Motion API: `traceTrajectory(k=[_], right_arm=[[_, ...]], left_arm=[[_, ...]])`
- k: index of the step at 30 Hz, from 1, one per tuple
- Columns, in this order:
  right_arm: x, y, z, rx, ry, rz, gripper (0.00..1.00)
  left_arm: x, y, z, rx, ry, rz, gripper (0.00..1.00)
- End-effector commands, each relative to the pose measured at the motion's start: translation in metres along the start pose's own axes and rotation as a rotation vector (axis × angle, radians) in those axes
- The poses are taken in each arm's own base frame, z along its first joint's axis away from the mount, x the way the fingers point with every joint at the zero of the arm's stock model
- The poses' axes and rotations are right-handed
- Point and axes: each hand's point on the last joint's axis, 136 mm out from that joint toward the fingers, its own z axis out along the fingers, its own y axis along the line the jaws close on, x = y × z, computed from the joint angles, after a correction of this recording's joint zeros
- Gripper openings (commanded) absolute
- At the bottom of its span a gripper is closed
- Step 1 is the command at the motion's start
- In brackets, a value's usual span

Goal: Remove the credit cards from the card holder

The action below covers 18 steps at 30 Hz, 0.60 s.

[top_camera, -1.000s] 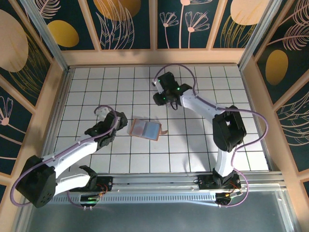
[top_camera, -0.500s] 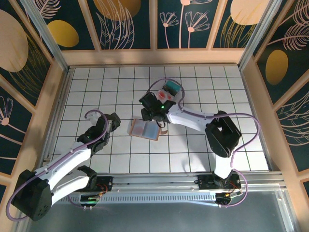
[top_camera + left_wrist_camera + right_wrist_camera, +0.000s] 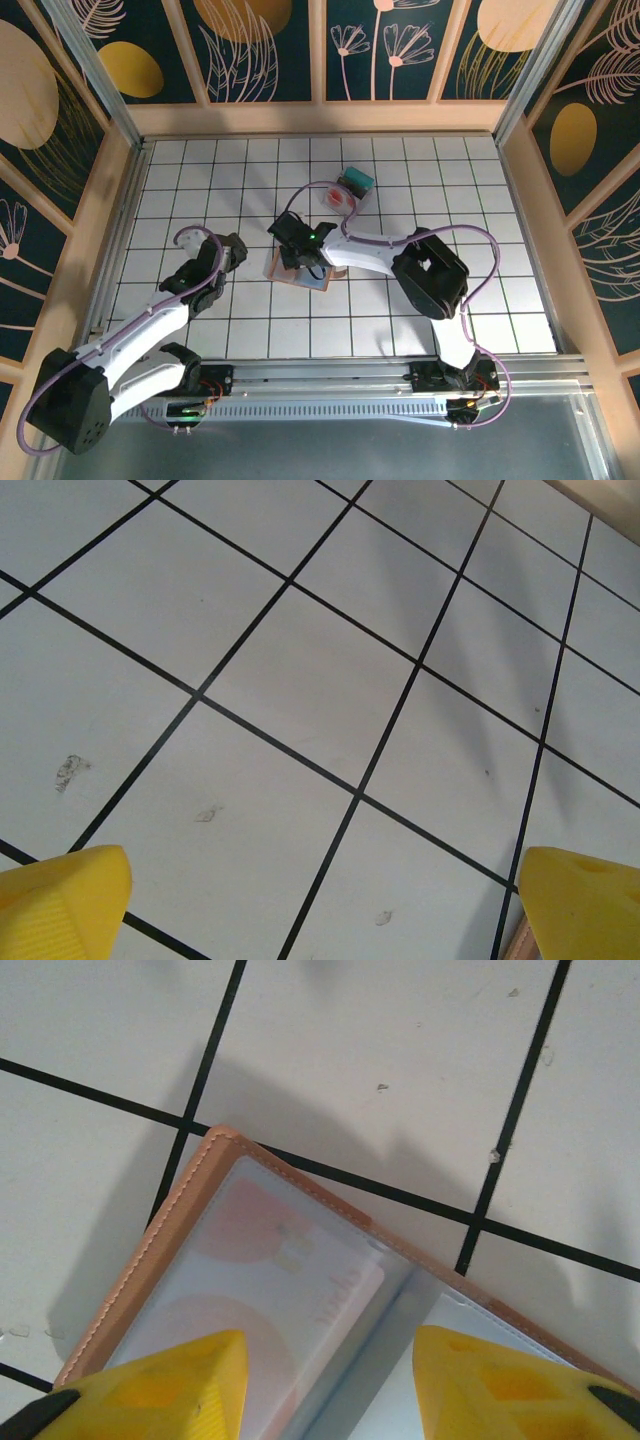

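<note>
Currently the card holder (image 3: pixel 312 276) lies open and flat on the white tiled table (image 3: pixel 450 190), near its middle, with the blue-grey inside facing up. From above, the right gripper (image 3: pixel 292 258) hangs over the holder's left half and covers part of it. The tan edge shows below and to the right of the wrist.

In the right wrist view the card holder (image 3: pixel 280 1280) is cut off at the bottom edge, and one stitched tan corner is visible at upper left. A pale pink card (image 3: pixel 300 1260) sits under a clear sleeve; its print is too blurred to read. The right gripper (image 3: pixel 330 1385) has its yellow fingertips (image 3: pixel 160 1380) spread apart above the sleeve, with nothing pinched between them. Whether the tips touch the sleeve cannot be told.

The left gripper (image 3: pixel 233 248) sits to the left of the holder, apart from it. In the left wrist view the left gripper (image 3: pixel 320 900) is spread wide, its tips cut off at the bottom corners, over bare tiles.

A clear box (image 3: pixel 350 187) with red and teal contents stands beyond the holder; the contents cannot be identified.
</note>
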Motion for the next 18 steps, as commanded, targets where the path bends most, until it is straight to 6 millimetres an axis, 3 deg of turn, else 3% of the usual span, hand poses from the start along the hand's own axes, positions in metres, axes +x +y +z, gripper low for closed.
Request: traceTrajectory(k=[1, 5, 10, 18], right_arm=[[0.008, 0.014, 0.007, -0.016, 0.027, -0.043, 0.47], [0.028, 0.016, 0.013, 0.001, 0.073, -0.095, 0.45], [0.047, 0.017, 0.016, 0.005, 0.115, -0.138, 0.36], [0.062, 0.003, 0.0, 0.017, 0.127, -0.221, 0.31]], left_arm=[[0.003, 0.0, 0.003, 0.003, 0.013, 0.005, 0.99], [0.003, -0.001, 0.004, -0.005, 0.015, 0.011, 0.99], [-0.001, -0.003, 0.004, -0.002, 0.006, 0.009, 0.99], [-0.001, -0.006, 0.004, -0.006, 0.019, 0.022, 0.99]])
